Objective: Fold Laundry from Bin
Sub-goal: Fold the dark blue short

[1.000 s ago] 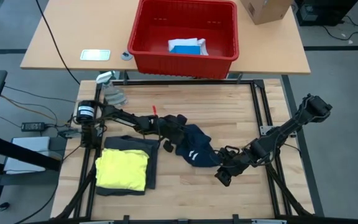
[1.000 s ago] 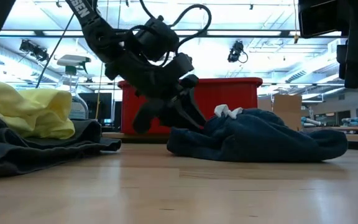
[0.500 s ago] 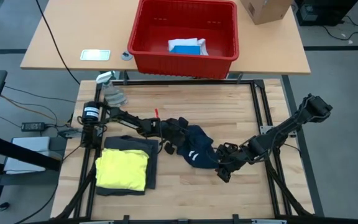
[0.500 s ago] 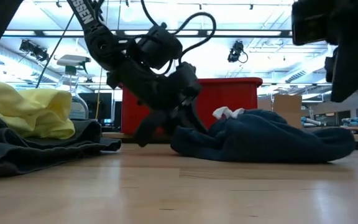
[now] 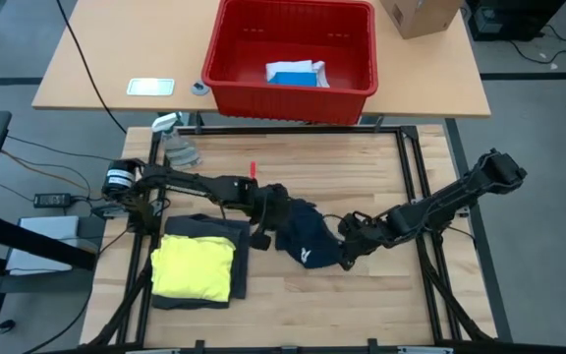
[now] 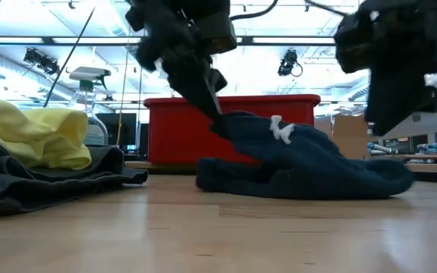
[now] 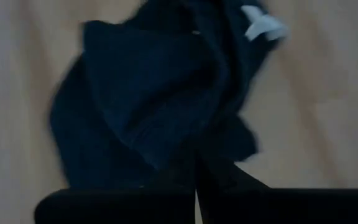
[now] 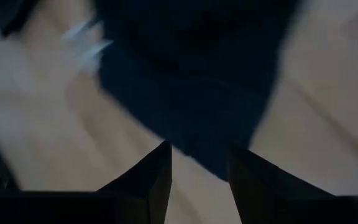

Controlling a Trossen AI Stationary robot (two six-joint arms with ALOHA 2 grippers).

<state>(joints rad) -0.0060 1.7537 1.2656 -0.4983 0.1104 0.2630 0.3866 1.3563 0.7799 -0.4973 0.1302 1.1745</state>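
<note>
Altogether we count three soft garments, one ribbed red bin [image 5: 293, 88], left gripper [image 5: 275, 211] pinching the crumpled navy garment [image 5: 308, 236], right gripper [image 5: 347, 251] partly open.

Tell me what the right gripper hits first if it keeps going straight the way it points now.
Most likely the dark blue garment: it lies just ahead of the right gripper, whose fingers stand apart with its edge showing between them. The left gripper, shut on the garment's other side, lies beyond. The gap is hard to judge.
</note>
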